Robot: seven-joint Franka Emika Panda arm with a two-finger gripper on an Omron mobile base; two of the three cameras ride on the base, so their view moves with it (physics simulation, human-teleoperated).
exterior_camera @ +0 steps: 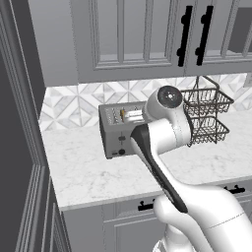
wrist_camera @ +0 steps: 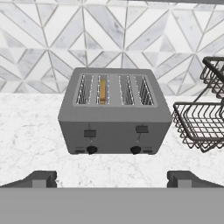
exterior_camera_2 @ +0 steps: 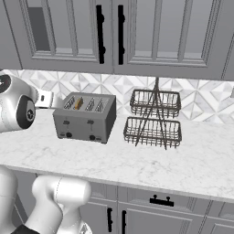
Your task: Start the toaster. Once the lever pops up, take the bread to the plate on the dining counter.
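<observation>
Matt grey metal toaster (wrist_camera: pixel 114 118) with black plastic-looking knobs; beside it a dark wire basket rack (exterior_camera_2: pixel 154 119); both on a smooth, veined marble worktop (exterior_camera_2: pixel 151 167).

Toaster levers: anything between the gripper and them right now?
Nothing visible. In the hand view the open gripper faces the toaster front across bare marble worktop. Both black levers are unobstructed. The wire basket rack stands off to the toaster's right, clear of the approach. The bread sits in the second slot.
</observation>
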